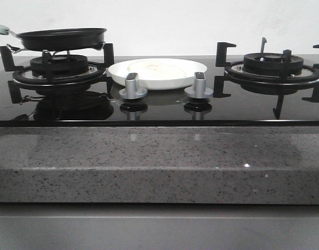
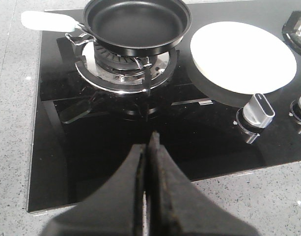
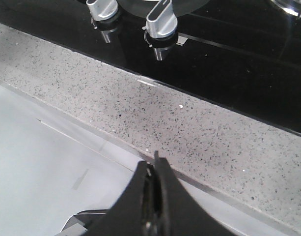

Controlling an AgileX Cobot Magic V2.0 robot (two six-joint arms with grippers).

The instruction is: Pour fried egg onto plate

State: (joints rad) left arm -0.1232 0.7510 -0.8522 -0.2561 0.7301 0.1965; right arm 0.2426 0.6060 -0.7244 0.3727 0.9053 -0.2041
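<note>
A black non-stick frying pan [image 1: 63,37], round, shallow and empty, sits on the left burner's cast pan support [image 1: 58,66]; its pale handle [image 1: 0,28] juts toward the left edge. Just right of it, between the two burners, the glossy white plate [image 1: 195,67] rests on the black glass hob [image 1: 159,112], with the fried egg [image 1: 156,68], a flat cream disc, lying in it. Two brushed-metal knobs [image 1: 132,86] stand in front of the plate. The right burner [image 1: 273,65] is bare. The hob is set in a speckled grey stone desk [image 1: 159,166] below a plain white wall. The left gripper [image 2: 150,142] hangs above the hob's front edge, fingers pressed together, holding nothing. The right gripper [image 3: 154,164] hangs off the desk's front edge, fingers likewise together.
</note>
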